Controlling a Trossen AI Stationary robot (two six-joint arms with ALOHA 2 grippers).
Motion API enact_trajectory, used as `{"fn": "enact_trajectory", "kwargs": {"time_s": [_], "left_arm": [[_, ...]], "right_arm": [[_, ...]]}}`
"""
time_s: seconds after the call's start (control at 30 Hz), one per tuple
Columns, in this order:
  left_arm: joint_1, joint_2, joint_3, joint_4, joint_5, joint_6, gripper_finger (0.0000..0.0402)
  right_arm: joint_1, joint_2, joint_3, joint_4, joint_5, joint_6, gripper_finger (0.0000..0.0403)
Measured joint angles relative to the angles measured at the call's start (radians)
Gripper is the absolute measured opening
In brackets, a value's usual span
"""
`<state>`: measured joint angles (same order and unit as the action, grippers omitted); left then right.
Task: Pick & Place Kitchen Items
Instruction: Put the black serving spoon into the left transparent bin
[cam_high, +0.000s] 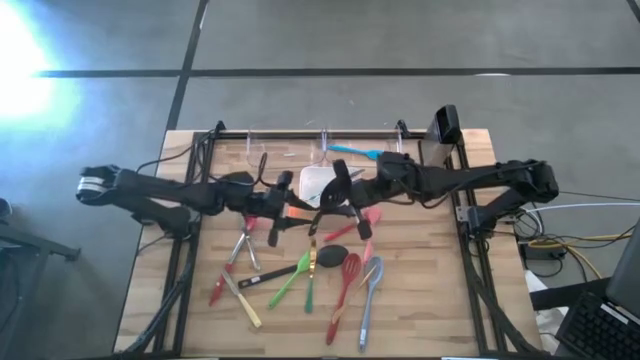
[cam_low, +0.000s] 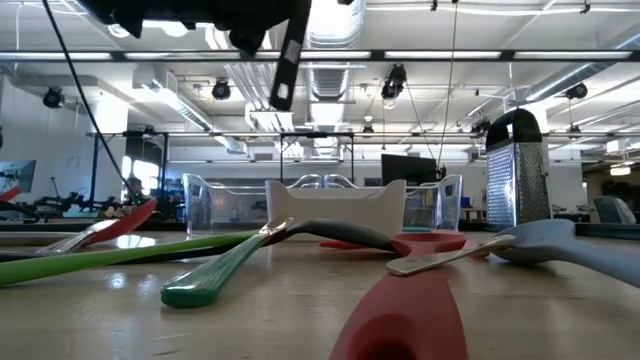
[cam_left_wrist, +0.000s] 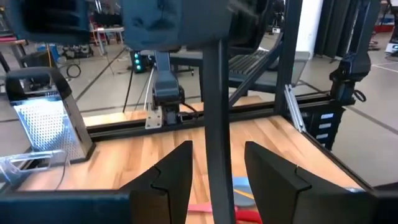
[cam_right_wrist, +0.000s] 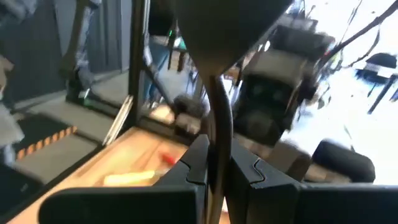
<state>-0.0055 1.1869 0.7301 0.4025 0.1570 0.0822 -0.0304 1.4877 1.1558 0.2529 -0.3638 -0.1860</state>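
Several kitchen items lie flat on the wooden table's near half, among them a green spoon (cam_high: 295, 280), a red one (cam_high: 345, 285) and a grey-blue one (cam_high: 368, 300). Above them my right gripper (cam_right_wrist: 217, 155) is shut on a black utensil (cam_low: 285, 60), which hangs over the table's middle. My left gripper (cam_left_wrist: 217, 155) is open. Its fingers stand on either side of the same utensil's handle (cam_left_wrist: 217, 124), lower down, with a gap on both sides. In the high view the two grippers meet near the white dish (cam_high: 315, 183). My right gripper pinches the black utensil's slim neck (cam_right_wrist: 219, 118), just below its wide head, between its two fingers. The fingers come level from the table's right and lie across the handle. The utensil stands about upright, head up, its handle end (cam_low: 281, 98) hanging clear of the table.
Clear bins (cam_high: 290, 150) line the far edge, and one holds a blue utensil (cam_high: 355, 152). A metal grater (cam_low: 515, 170) stands at the far right corner. Black frame rails (cam_high: 470, 250) run along both sides. Bare wood shows near the front corners.
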Motion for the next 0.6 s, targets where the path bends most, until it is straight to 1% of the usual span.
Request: {"fn": "enact_trajectory", "kwargs": {"time_s": [0.07, 0.17, 0.33, 0.4, 0.5, 0.6], "left_arm": [[0.001, 0.028, 0.017, -0.002, 0.000, 0.004, 0.0152], [0.002, 0.056, 0.035, -0.007, -0.005, 0.015, 0.0151], [0.004, 0.090, 0.049, 0.013, -0.008, 0.032, 0.0151], [0.003, 0.093, 0.049, 0.007, -0.041, 0.035, 0.0144], [0.003, 0.088, 0.049, -0.002, -0.064, 0.059, 0.0109], [0.004, 0.078, 0.049, -0.001, -0.081, 0.078, 0.0041]], "right_arm": [[-0.008, 0.002, 0.002, -0.006, 0.008, 0.007, 0.0013], [-0.013, 0.027, 0.016, -0.004, 0.054, 0.007, 0.0013], [-0.016, 0.072, 0.040, -0.014, 0.057, 0.027, 0.0013], [-0.017, 0.087, 0.055, -0.013, 0.058, 0.029, 0.0013], [-0.017, 0.087, 0.059, -0.039, 0.059, 0.029, 0.0013], [-0.016, 0.075, 0.059, -0.070, 0.063, 0.035, 0.0013]]}}
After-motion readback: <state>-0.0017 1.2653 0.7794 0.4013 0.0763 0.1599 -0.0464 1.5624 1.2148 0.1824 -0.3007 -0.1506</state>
